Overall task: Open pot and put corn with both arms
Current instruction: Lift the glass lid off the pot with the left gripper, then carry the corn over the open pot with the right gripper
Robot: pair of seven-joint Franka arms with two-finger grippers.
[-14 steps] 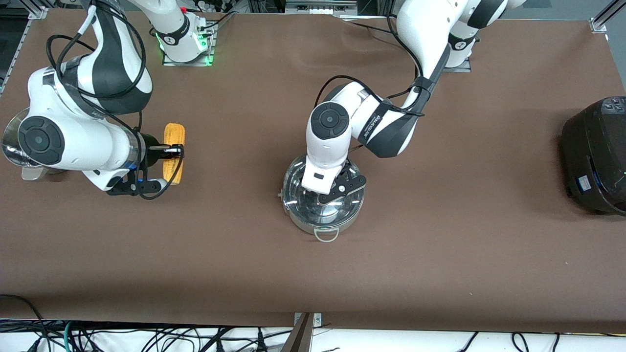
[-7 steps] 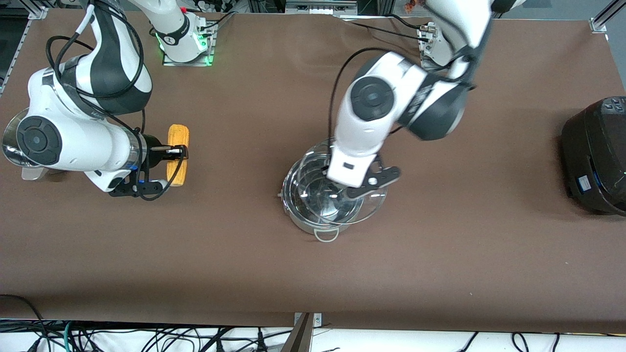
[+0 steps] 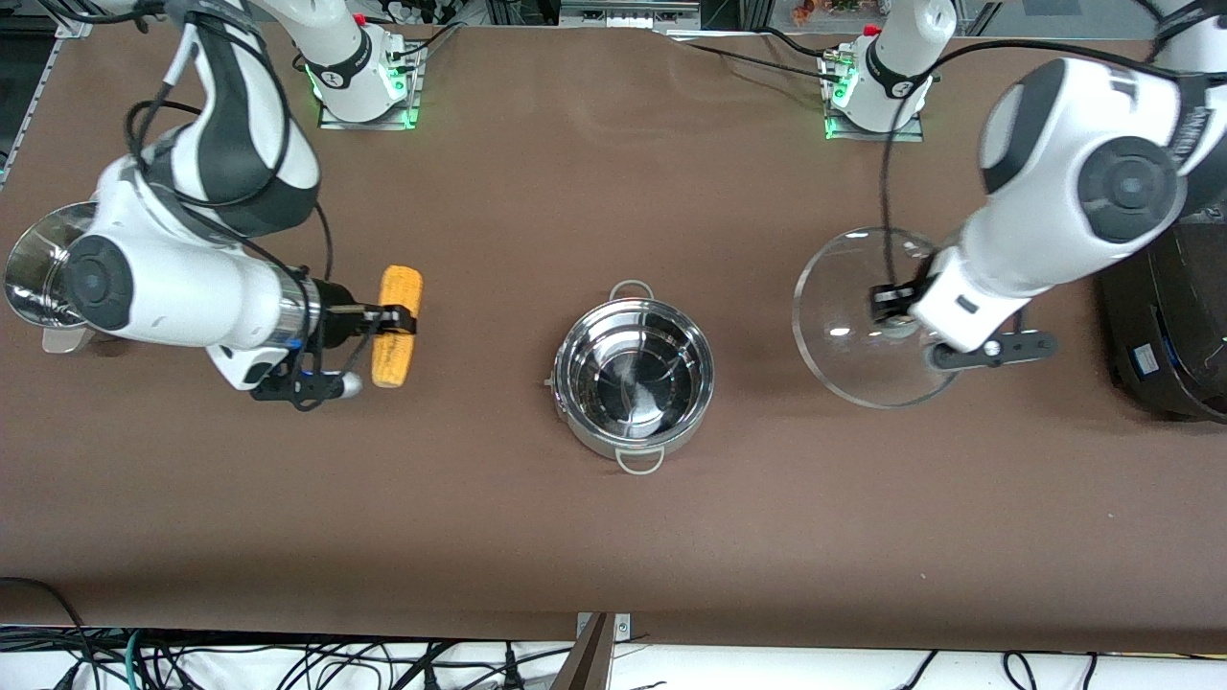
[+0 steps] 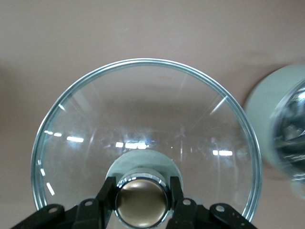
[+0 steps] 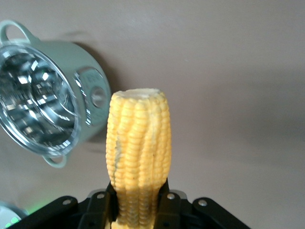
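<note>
The shiny steel pot (image 3: 634,376) stands open and empty at the table's middle; it also shows in the right wrist view (image 5: 45,95) and at the edge of the left wrist view (image 4: 286,129). My left gripper (image 3: 896,309) is shut on the metal knob (image 4: 141,200) of the round glass lid (image 3: 863,331), held in the air over the table between the pot and the black cooker. My right gripper (image 3: 393,321) is shut on the yellow corn cob (image 3: 397,324), held above the table toward the right arm's end; the corn (image 5: 138,152) stands between the fingers (image 5: 167,202).
A black round cooker (image 3: 1165,316) stands at the left arm's end of the table. A smaller steel steamer (image 3: 38,273) sits at the right arm's end, partly hidden by the right arm. Brown table around the pot is bare.
My left gripper lifted the lid off the pot and carried it toward the cooker. My right gripper moved the corn toward the pot.
</note>
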